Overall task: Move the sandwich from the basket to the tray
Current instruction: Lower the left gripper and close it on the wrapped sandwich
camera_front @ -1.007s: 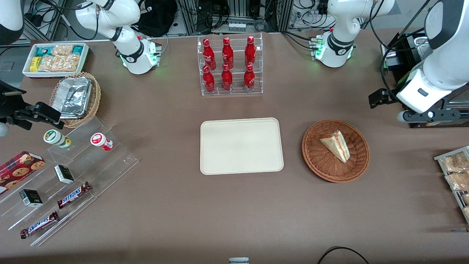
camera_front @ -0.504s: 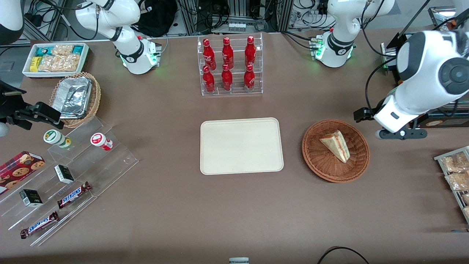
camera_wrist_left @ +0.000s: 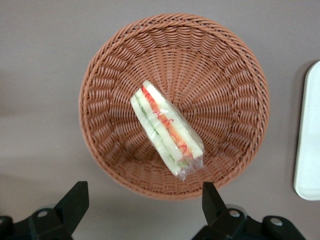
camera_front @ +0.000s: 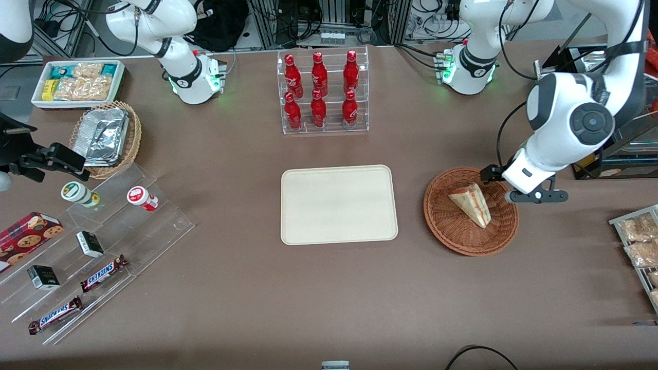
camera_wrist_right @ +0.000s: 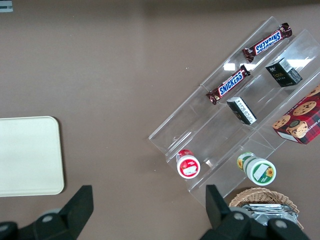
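Observation:
The sandwich (camera_front: 470,204) (camera_wrist_left: 166,129), a clear-wrapped wedge of pale bread with red-orange and green filling, lies in the round reddish-brown wicker basket (camera_front: 452,241) (camera_wrist_left: 225,75). My left gripper (camera_front: 514,186) (camera_wrist_left: 144,192) hovers open above the basket's rim toward the working arm's end, with nothing between its fingers. The sandwich's wrapped tip points at the gap between the fingers, well short of it. The cream-beige tray (camera_front: 339,204) (camera_wrist_left: 307,150) (camera_wrist_right: 27,155) lies bare beside the basket, toward the parked arm's end.
A clear rack of red bottles (camera_front: 324,92) stands farther from the front camera than the tray. A tan basket with a foil container (camera_front: 105,136), a white snack bin (camera_front: 77,82) and an acrylic stepped display (camera_front: 92,246) sit toward the parked arm's end. Snack packets (camera_front: 637,241) lie at the working arm's end.
The left arm has swung in from the table's end toward the basket, bringing the gripper over the basket's rim. Sandwich, basket and tray have not moved.

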Robot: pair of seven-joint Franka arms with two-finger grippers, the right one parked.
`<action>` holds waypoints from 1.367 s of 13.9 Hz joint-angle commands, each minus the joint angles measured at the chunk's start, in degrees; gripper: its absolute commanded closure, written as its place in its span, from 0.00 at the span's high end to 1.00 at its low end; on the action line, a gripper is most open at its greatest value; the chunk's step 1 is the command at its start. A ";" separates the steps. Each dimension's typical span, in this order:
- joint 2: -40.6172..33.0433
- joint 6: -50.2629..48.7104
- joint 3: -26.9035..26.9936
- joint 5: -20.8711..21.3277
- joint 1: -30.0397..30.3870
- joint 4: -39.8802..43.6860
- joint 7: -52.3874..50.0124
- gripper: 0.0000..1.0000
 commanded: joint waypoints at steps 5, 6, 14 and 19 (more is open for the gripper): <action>-1.46 14.58 0.07 0.82 -0.43 -10.05 -13.20 1.00; -1.46 16.52 0.07 0.82 -0.43 -11.37 -18.72 1.00; 3.11 19.88 0.07 0.38 -3.24 -11.12 -50.76 1.00; 5.57 22.07 0.07 -1.11 -3.16 -10.68 -53.75 1.00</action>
